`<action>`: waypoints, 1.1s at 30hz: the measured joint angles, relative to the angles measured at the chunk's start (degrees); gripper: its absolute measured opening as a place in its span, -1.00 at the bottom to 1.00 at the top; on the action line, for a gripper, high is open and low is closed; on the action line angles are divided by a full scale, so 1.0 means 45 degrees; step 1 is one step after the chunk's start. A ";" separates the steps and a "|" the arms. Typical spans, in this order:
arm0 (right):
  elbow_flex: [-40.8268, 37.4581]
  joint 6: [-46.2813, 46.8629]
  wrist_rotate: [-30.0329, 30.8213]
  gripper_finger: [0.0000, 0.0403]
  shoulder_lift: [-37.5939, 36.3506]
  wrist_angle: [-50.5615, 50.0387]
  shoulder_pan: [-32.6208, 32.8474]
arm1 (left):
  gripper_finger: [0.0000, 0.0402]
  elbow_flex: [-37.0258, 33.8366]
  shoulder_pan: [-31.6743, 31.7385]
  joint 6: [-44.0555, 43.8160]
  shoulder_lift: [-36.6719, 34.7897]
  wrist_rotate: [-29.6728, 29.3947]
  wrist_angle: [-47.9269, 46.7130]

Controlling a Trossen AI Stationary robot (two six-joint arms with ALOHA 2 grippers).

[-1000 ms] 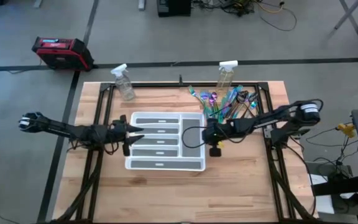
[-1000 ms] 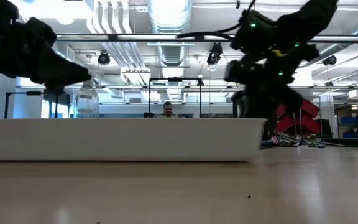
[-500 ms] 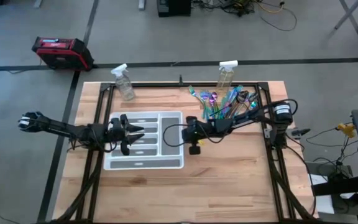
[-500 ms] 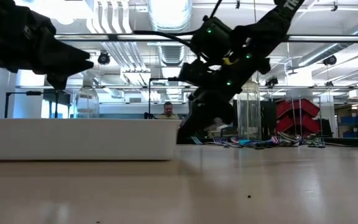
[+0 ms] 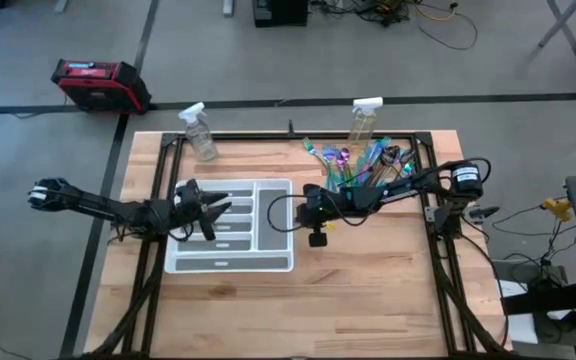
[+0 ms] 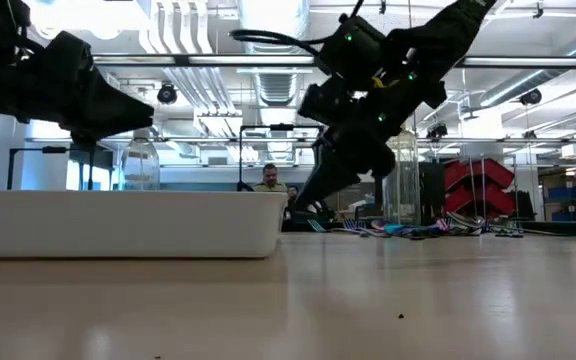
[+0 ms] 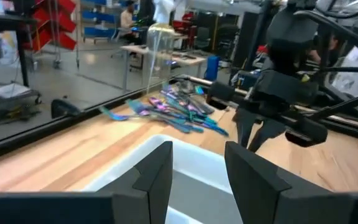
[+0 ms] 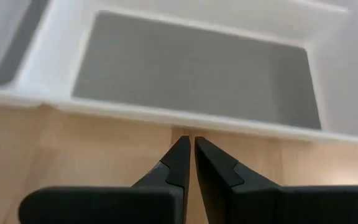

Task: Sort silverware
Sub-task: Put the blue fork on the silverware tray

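Observation:
The silverware (image 5: 363, 165) is a heap of slim iridescent teal, blue and purple utensils lying on the table's far right part; it also shows in the left wrist view (image 7: 166, 109) and the low view (image 6: 418, 228). A white compartment tray (image 5: 230, 226) lies flat on the table's left half. My left gripper (image 5: 218, 208) hovers open over the tray's left part (image 7: 197, 168). My right gripper (image 5: 305, 208) is shut, slanting down, with its tips (image 8: 188, 142) just off the tray's right wall (image 8: 185, 118). My right gripper points its shut fingertips from the table's right, slanting down, at the foot of the tray's right wall (image 8: 166, 119). Whether the tips touch the wall, I cannot tell.
Two clear spray bottles stand at the far edge, one on the left (image 5: 198, 130) and one on the right (image 5: 365, 120) just behind the silverware. Bare wood lies along the near edge (image 5: 368, 290). A red case (image 5: 98, 85) sits on the floor beyond the table.
My right gripper moved toward the table's left with its fingers against the tray's right wall, and the tray slid flat to the left by about a quarter of its length. In the last half second the tray slid only a touch further left and the right gripper rose a little.

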 joint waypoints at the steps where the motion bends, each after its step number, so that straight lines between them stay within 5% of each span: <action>1: -0.0132 -0.0077 0.0022 -0.93 -0.0286 -0.0223 -0.0010 | -0.34 0.0003 0.0000 -0.0221 0.0132 0.0011 0.0009; 13: -0.3317 0.1172 0.1947 -0.93 -0.4135 -0.1140 -0.1542 | -0.34 0.0003 0.0000 -0.2110 0.2513 -0.0731 0.0809; 20: -0.4607 0.2732 0.2297 -0.93 -0.4220 -0.0144 -0.2832 | -0.34 0.0134 0.0000 -0.1569 0.4461 -0.0903 0.4118; 29: -0.4910 0.3010 0.3567 -0.93 -0.3547 -0.0069 -0.2941 | -0.34 0.2189 -0.0004 -0.1625 0.7915 -0.0898 0.4327; 33: -0.4952 0.2868 0.3535 -0.93 -0.3552 0.2341 -0.2949 | -0.34 0.3413 -0.0005 -0.1441 0.9756 -0.0921 0.4315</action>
